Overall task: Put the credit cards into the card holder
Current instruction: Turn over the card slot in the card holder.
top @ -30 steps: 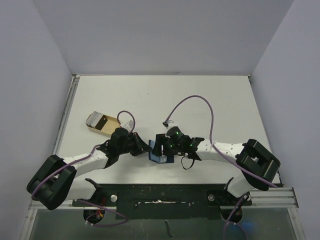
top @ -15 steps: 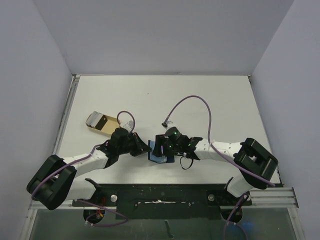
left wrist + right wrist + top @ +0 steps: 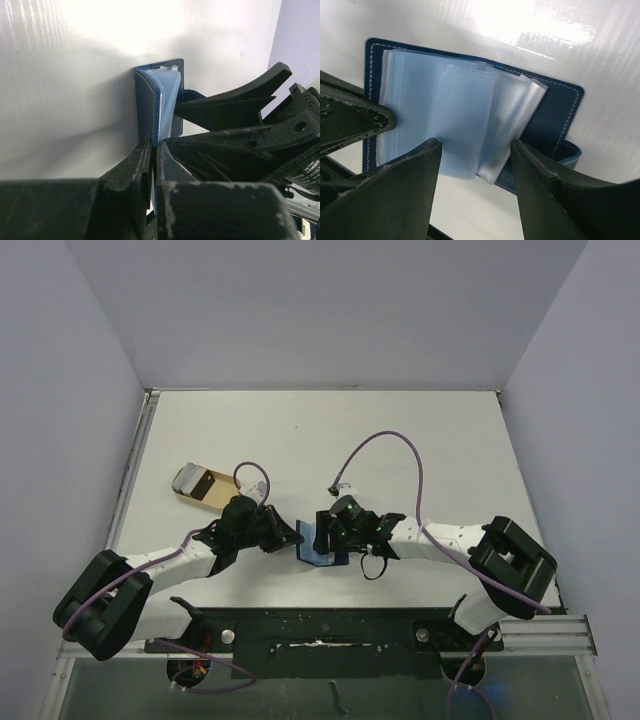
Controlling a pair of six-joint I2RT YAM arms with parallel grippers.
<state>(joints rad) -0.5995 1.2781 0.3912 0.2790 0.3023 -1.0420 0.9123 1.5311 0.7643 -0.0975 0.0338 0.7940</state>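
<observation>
The card holder, a navy wallet, lies open between the two arms, with its pale blue plastic sleeves fanned up from the cover. My left gripper is shut on the thin edge of the card holder. My right gripper is open, one finger on each side of the sleeves' lower edge. In the top view the left gripper and the right gripper almost meet over the wallet. A tan open box with a grey end and a dark patch lies at the left, beyond the left arm.
The right gripper's black fingers crowd the right side of the left wrist view. A purple cable loops above the right arm. Grey walls close in the white table on three sides.
The right gripper has crept a little to the right over the wallet's sleeves. The left gripper keeps its hold and has not moved.
</observation>
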